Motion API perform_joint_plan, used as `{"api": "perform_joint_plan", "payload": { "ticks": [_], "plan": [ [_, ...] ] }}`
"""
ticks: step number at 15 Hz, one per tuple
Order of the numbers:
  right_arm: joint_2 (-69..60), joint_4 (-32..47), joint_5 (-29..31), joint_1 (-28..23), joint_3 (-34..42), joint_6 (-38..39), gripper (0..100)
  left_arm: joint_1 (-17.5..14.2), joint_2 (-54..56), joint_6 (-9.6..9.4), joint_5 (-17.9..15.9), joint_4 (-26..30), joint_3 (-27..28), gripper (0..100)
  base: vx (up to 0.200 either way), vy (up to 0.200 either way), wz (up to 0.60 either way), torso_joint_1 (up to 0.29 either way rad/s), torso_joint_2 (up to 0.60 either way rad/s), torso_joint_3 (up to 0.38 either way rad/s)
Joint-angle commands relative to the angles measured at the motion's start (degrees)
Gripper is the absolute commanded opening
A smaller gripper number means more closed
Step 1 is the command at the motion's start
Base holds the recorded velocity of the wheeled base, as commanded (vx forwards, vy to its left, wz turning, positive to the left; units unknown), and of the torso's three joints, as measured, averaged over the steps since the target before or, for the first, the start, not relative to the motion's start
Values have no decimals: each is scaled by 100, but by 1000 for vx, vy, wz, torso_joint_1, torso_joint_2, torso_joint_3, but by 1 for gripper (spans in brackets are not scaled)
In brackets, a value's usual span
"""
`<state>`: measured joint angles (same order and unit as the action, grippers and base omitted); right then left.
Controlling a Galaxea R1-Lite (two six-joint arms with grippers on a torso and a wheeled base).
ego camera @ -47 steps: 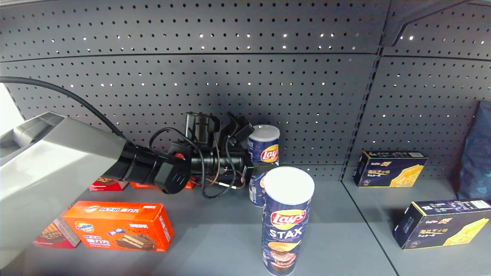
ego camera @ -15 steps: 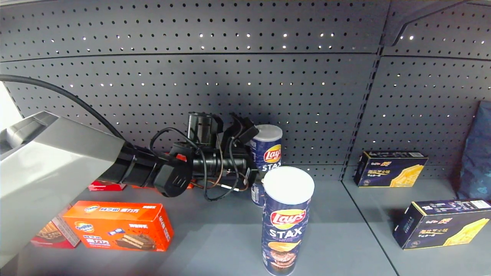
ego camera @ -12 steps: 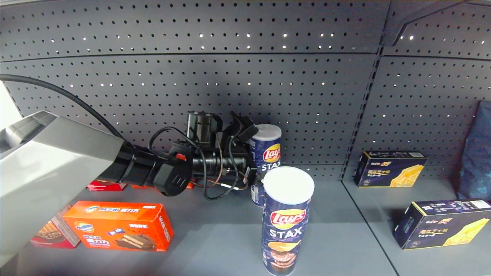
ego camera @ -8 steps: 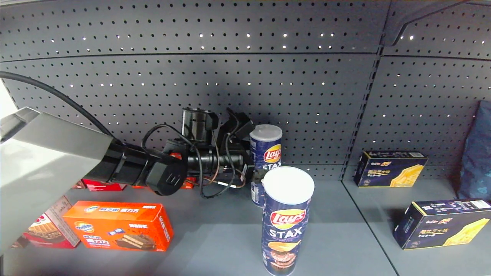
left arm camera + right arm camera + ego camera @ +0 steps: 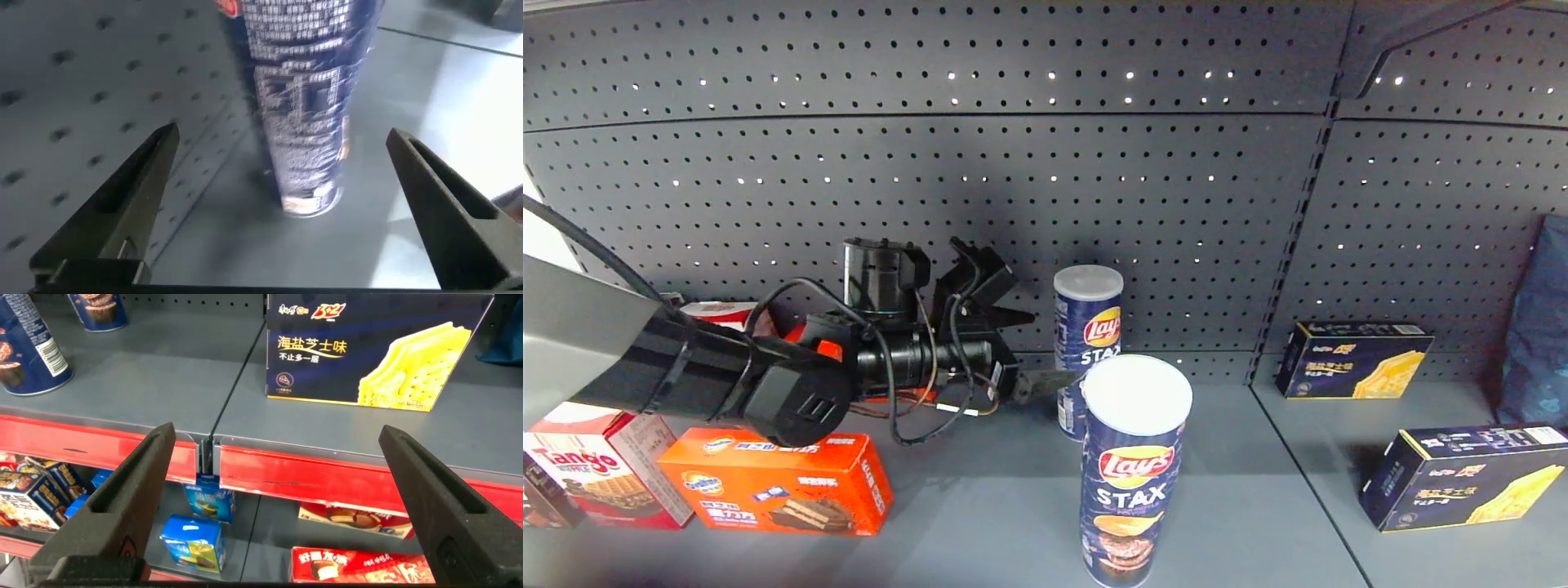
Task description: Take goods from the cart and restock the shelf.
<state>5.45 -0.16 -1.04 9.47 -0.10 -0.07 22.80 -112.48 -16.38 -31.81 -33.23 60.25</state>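
Looks done with standing the chips can [image 5: 1088, 327] up at the back of the shelf [image 5: 980, 490], just behind the front can [image 5: 1135, 457], with the left gripper [image 5: 1045, 347] spread wide beside it; next, likely back out to the cart for more, without bumping either can.

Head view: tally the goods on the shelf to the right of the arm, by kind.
Chip cans: 2
Dark blue boxes: 2
Dark blue bag: 1
Total: 5
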Motion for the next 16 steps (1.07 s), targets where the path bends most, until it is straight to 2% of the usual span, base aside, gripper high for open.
{"api": "perform_joint_plan", "payload": {
  "ticks": [1, 3, 8, 9, 16],
  "plan": [
    [9, -2, -2, 2, 1, -1, 100, -3, 77, 4, 122, -78, -180, 100, 0, 0, 0, 0, 0, 0],
    [9, -2, -2, 2, 1, -1, 100, -3, 77, 12, 148, -78, -180, 100, 0, 0, 0, 0, 0, 0],
    [9, -2, -2, 2, 1, -1, 100, 41, 42, 56, 473, -87, -145, 100, 0, 0, 0, 0, 0, 0],
    [9, -2, -2, 2, 1, -1, 100, 93, 25, 56, 649, -87, -127, 100, 0, 0, 0, 0, 0, 0],
    [9, -2, -2, 2, 1, -1, 100, 111, -54, 65, 1238, -131, -101, 100, 0, 0, 0, 0, 0, 0]
  ]
}}
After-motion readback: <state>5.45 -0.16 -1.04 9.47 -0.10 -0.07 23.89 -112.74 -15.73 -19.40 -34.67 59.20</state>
